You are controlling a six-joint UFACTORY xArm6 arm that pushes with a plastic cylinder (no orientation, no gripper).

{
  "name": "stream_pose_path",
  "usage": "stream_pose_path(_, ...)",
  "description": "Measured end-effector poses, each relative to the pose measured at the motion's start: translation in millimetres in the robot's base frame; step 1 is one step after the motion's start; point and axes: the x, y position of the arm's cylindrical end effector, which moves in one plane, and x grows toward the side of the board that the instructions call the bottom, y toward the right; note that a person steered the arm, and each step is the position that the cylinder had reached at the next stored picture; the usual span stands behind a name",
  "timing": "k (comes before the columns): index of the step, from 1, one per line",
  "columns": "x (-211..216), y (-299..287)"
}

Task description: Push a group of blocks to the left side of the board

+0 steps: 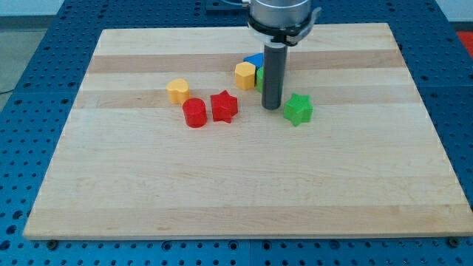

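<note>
No gripper; my tip [272,106] rests on the surface [244,192], between red star [224,106] and green star [298,109]. Yellow block [245,75], blue block [255,59] behind; red cylinder [194,114], second yellow block [177,91] leftward.

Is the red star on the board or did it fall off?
On the board. The red star lies flat on the wooden board, beside the red cylinder, far from every edge.

The tip [271,107] sits boxed in: green star [298,109] just at the view's right, yellow block [245,75] and blue block [255,59] upper left, red star [224,106] and red cylinder [194,113] leftward. Below it, the board [236,192] runs open.
</note>
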Motion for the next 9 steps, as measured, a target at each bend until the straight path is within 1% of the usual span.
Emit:
stream_pose_path(4,0,-59)
stream_pose_path(7,2,-69)
stream_pose_path(9,4,-97)
